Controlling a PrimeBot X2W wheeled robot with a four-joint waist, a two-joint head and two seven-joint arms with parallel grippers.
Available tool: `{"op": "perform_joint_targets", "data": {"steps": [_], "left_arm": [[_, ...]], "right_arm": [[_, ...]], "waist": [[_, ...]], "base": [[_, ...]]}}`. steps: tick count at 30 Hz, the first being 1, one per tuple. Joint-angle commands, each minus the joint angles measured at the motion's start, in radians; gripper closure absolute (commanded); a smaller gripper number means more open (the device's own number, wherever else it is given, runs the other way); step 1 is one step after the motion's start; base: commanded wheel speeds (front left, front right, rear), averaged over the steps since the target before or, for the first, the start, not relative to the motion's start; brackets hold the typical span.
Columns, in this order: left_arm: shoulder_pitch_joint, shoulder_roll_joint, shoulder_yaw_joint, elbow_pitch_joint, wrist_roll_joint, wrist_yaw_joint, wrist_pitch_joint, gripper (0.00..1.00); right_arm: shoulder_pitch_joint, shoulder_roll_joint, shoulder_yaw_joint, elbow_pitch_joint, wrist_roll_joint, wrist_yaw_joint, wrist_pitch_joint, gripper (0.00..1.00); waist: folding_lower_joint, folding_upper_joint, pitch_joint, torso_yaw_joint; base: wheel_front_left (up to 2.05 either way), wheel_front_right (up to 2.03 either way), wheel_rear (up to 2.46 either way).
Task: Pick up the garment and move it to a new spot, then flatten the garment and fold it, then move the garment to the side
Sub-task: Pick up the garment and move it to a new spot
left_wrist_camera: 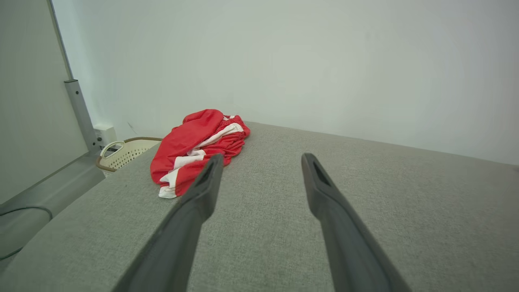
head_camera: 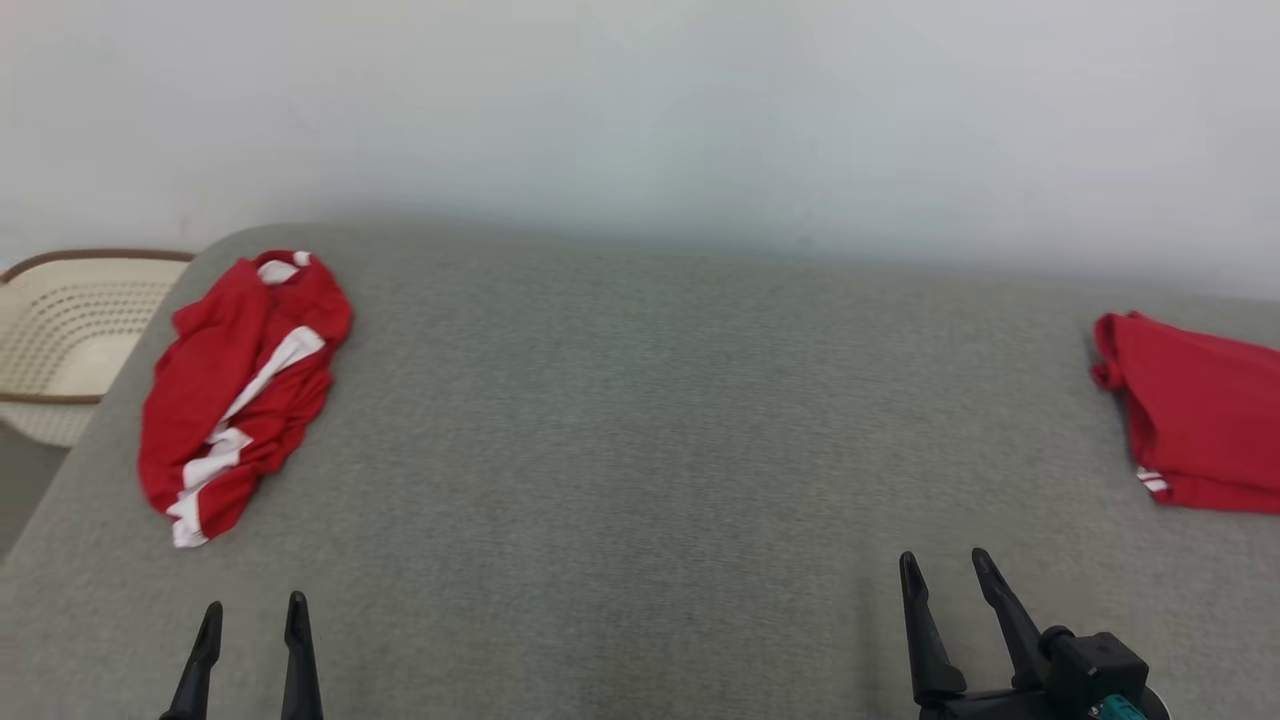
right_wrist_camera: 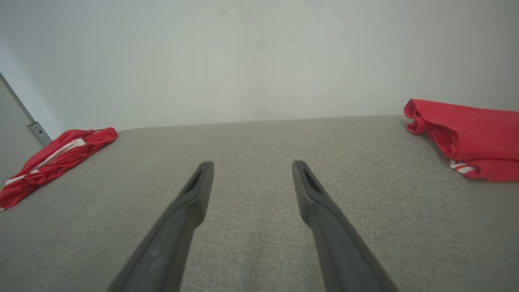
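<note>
Head view looks down on a grey cloth-covered table [head_camera: 640,420] that stands against a pale wall [head_camera: 640,110]. A crumpled red garment [head_camera: 240,385] with white stripes lies bunched near the table's far left corner, close to the left edge, its white-trimmed end pointing toward the near edge. Just past that left edge sits a cream perforated basket [head_camera: 70,340] with a brown rim, lower than the tabletop. At the right edge, well apart from the crumpled piece, a folded red garment [head_camera: 1195,410] rests flat with a bit of white striping at its near corner; it runs out of the picture on the right. The left gripper [head_camera: 255,603] hangs over the near left part of the table, its fingers spread wide and holding nothing, the crumpled garment ahead of it and slightly to its left. The right gripper [head_camera: 944,556] hangs over the near right part, fingers likewise spread wide and empty, with bare grey cloth between them in the right wrist view.
</note>
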Motion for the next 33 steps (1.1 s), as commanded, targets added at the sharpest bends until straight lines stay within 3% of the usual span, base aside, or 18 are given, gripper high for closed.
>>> {"op": "perform_joint_targets", "data": {"steps": [1, 19, 26, 33], "left_arm": [[0.007, 0.0, 0.006, 0.007, 0.001, -0.001, -0.001, 0.0], [0.014, 0.001, 0.012, 0.018, 0.018, -0.002, -0.001, 0.0], [0.022, 0.002, 0.027, 0.015, 0.011, -0.003, -0.001, 0.0], [0.006, 0.0, 0.05, 0.01, -0.018, 0.008, -0.001, 0.0]], "right_arm": [[0.013, 0.002, 0.004, 0.004, 0.001, -0.001, -0.005, 0.0], [0.014, 0.005, 0.016, 0.013, 0.012, -0.001, -0.005, 0.0], [0.009, 0.007, 0.021, 0.012, 0.009, -0.001, -0.005, 0.0], [-0.003, 0.001, 0.031, 0.015, 0.005, -0.001, -0.005, 0.0]], "waist": [[0.0, 0.0, -0.008, 0.071], [0.0, 0.0, -0.017, 0.291], [0.0, 0.0, -0.011, 0.323], [0.0, 0.0, 0.004, 0.309]], "base": [[0.0, 0.0, 0.0], [0.0, 0.0, 0.0], [0.0, 0.0, 0.0], [0.0, 0.0, 0.0]]}}
